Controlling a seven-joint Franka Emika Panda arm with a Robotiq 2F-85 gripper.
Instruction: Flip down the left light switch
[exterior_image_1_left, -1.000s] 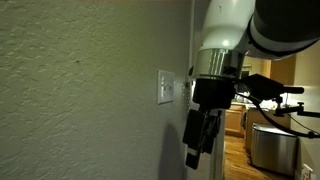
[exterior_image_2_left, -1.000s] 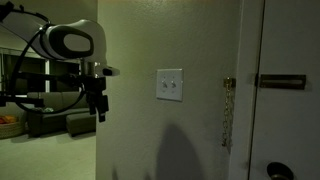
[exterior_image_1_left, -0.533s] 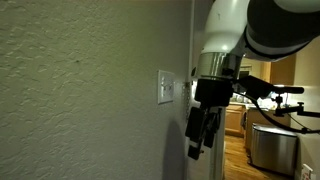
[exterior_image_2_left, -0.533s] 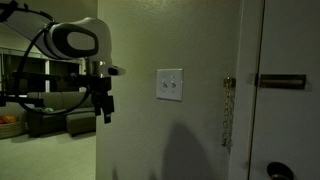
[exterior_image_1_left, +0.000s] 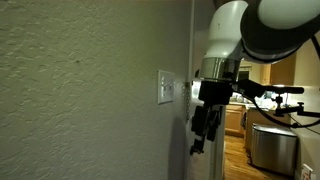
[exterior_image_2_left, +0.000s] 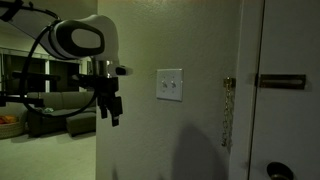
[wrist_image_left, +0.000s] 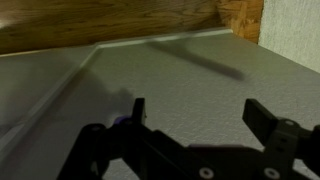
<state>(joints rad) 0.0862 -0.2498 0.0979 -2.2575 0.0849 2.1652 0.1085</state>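
Note:
A white rectangular wall plate (exterior_image_2_left: 169, 85) with two small toggles sits on the textured wall; the left light switch (exterior_image_2_left: 165, 85) is its left toggle. In an exterior view the plate (exterior_image_1_left: 165, 87) shows edge-on. My black gripper (exterior_image_2_left: 114, 113) hangs below the white arm, to the left of the plate and a little lower, apart from it. In an exterior view it (exterior_image_1_left: 203, 135) hangs out from the wall, below the plate. In the wrist view the gripper (wrist_image_left: 195, 110) is open and empty, facing bare wall.
A tall white door panel (exterior_image_2_left: 290, 90) with a dark handle and a hanging chain (exterior_image_2_left: 227, 112) stands right of the plate. The wall's corner edge (exterior_image_2_left: 98, 100) is beside the gripper. A sofa (exterior_image_2_left: 45, 115) lies behind. A metal bin (exterior_image_1_left: 270, 147) stands on the wood floor.
The arm and gripper have moved toward the wall plate, farther from the wall's corner. The jaws stay open.

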